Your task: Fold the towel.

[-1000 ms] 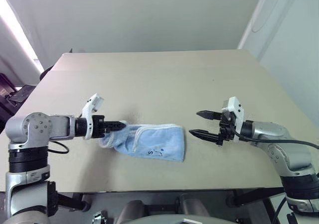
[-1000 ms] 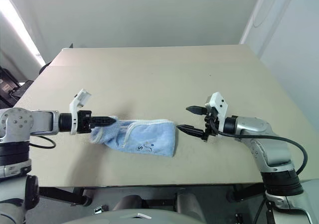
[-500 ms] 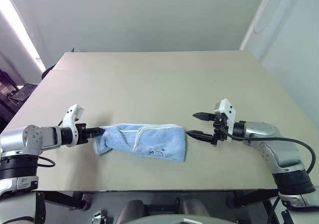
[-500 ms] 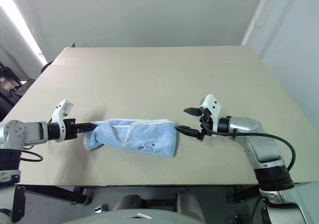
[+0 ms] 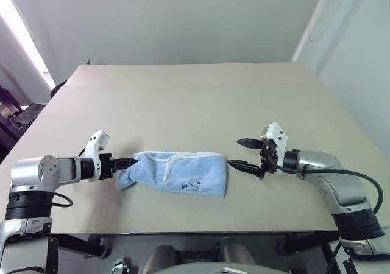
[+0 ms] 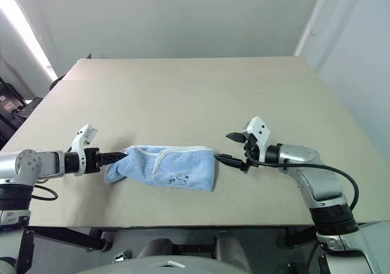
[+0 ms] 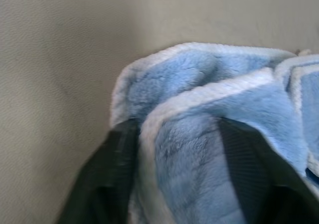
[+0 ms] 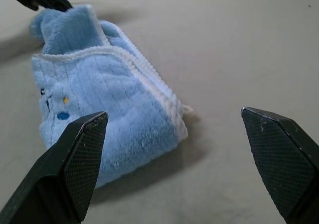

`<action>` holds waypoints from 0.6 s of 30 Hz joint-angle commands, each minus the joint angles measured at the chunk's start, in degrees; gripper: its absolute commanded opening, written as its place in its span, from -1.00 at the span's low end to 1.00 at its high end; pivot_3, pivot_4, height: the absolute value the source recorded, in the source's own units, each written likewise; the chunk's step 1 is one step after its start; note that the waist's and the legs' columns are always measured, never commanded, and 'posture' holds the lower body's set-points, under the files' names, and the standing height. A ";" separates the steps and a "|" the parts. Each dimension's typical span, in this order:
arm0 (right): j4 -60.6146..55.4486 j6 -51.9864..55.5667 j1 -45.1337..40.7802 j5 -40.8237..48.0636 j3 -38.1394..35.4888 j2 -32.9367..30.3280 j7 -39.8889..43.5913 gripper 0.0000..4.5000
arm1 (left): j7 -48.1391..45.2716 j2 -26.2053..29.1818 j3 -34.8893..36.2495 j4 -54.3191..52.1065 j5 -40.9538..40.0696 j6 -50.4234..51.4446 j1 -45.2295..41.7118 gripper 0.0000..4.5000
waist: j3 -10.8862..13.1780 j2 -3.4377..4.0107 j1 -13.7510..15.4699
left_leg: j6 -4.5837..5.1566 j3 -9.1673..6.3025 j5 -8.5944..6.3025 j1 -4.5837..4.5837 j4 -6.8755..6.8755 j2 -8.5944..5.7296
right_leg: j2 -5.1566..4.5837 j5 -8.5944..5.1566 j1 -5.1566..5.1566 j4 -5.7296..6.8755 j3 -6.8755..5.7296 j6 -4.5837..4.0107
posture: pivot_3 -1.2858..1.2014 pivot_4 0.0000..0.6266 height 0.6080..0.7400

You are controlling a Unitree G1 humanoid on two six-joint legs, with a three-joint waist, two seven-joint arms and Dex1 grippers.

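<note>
A: Where did the towel [image 5: 177, 173] lie at this entry?

B: On the table [image 5: 183, 103], folded into a long bundle, stretched between the two grippers. The small dark mark faced up on the near layer, toward the right gripper's end. White edging ran along the far side and across the fold.

A: Left gripper [image 5: 129, 162]?

B: Its tips were at the bunched end of the towel. In the left wrist view a fold of blue cloth sat between the two black fingers [image 7: 107, 174], which stood apart on either side of it. Whether they pinched the cloth or merely straddled it, I could not tell.

A: And the right gripper [image 5: 241, 153]?

B: Jaws spread wide, nothing between them. The lower finger's tip was just beside the towel's square end; touching or not, I could not tell. In the right wrist view the towel lay ahead of the open jaws, nearer one finger than the other.
</note>
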 commanded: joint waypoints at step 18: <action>-0.28 -1.01 -0.56 -1.51 -0.18 1.46 -2.02 1.00 | -1.08 3.76 -12.33 2.41 9.13 -5.44 0.24 0.56 | -0.08 0.23 0.11 | -0.01 -0.06 0.01 1.00 -0.04 0.06 | 0.24 -0.28 0.77 0.10 0.10 -0.20 | 0.03 -1.00 1.00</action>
